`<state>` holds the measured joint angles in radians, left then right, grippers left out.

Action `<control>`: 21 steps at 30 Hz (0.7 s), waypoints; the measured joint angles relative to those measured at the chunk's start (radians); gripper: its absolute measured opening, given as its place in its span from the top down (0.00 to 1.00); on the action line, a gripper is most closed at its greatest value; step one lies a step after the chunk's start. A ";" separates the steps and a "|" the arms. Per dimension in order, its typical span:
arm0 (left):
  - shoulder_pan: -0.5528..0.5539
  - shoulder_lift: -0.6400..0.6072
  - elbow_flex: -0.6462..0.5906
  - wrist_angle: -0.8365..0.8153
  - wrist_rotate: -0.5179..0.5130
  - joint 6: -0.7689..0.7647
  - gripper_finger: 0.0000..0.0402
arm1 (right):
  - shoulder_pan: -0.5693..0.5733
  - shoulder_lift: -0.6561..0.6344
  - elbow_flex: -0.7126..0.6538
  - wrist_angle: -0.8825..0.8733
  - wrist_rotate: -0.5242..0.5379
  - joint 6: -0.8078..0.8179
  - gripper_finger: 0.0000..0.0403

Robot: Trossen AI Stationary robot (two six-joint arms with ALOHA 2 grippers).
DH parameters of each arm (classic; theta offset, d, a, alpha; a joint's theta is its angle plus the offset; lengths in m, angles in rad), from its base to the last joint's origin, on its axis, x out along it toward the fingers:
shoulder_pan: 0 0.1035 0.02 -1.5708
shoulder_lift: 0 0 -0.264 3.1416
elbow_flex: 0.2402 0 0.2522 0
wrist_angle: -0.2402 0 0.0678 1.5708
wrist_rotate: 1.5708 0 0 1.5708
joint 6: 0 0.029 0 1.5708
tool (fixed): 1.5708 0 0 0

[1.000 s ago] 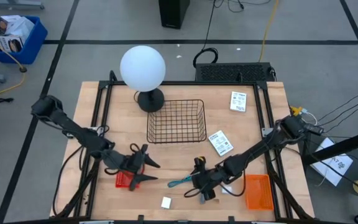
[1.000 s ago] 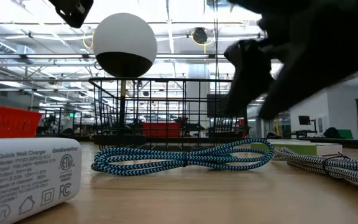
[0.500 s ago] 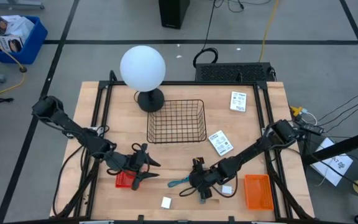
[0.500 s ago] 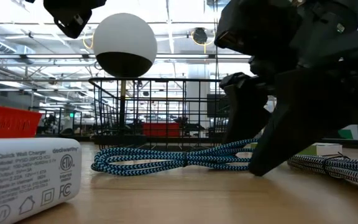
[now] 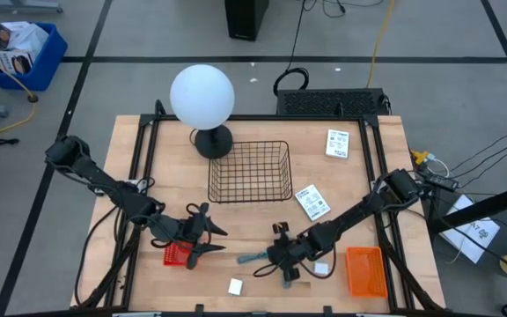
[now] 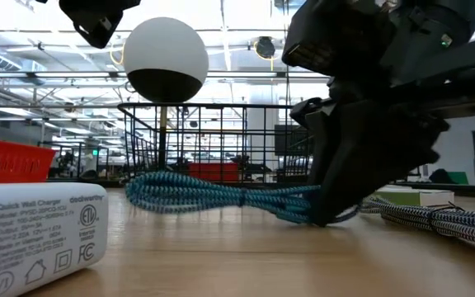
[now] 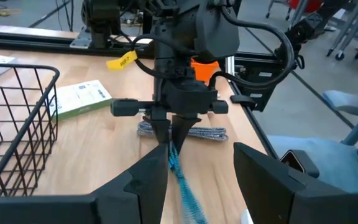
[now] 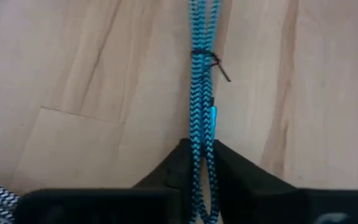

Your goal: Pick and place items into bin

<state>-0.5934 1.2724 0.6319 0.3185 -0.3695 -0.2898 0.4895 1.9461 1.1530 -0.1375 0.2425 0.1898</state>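
Note:
A teal braided cable bundle (image 5: pixel 253 258) (image 6: pixel 221 196) lies near the table's front middle, with my right gripper (image 5: pixel 275 256) (image 8: pixel 202 163) shut on it. My left gripper (image 5: pixel 218 243) (image 7: pixel 201 180) hovers open to its left, above a small red basket (image 5: pixel 176 254), holding nothing. One white block (image 5: pixel 235 286) sits by the front edge and another (image 5: pixel 321 268) lies under my right arm. Two white packets (image 5: pixel 312 202) (image 5: pixel 337 143) lie flat at the right. The black wire basket (image 5: pixel 250 171) stands at the centre. My right gripper pinches the teal bundle's right end (image 8: pixel 199 140) between its two fingers, several strands together. The fingers (image 6: pixel 336 177) come down from above, one on each side of the bundle. The rest of the bundle reaches leftward past the fingers; whether it is clear of the table I cannot tell.
A white globe lamp (image 5: pixel 202 95) stands behind the wire basket. An orange bin (image 5: pixel 365 271) sits at the front right. A black-and-white braided cable (image 6: pixel 435 219) (image 7: pixel 182 132) lies beside my right gripper. The white charger (image 6: pixel 35 231) fills the low view's near left.
My right gripper has come down and toward the table's left onto the teal cable and has shut on it. The bundle's loops are drawn together, and in the low view its free end stands higher than before.

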 joint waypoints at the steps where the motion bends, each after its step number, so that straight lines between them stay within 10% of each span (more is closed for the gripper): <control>1: 0.000 0.000 0.000 0.000 0.000 0.003 0.54 | -0.003 -0.001 0.000 0.000 0.001 0.000 0.95; 21: 0.011 -0.001 0.000 -0.003 -0.026 0.033 0.54 | -0.017 -0.092 -0.002 0.212 0.164 -0.046 0.95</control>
<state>-0.5819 1.2716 0.6315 0.3153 -0.3954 -0.2565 0.4725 1.8538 1.1511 0.0745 0.4068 0.1440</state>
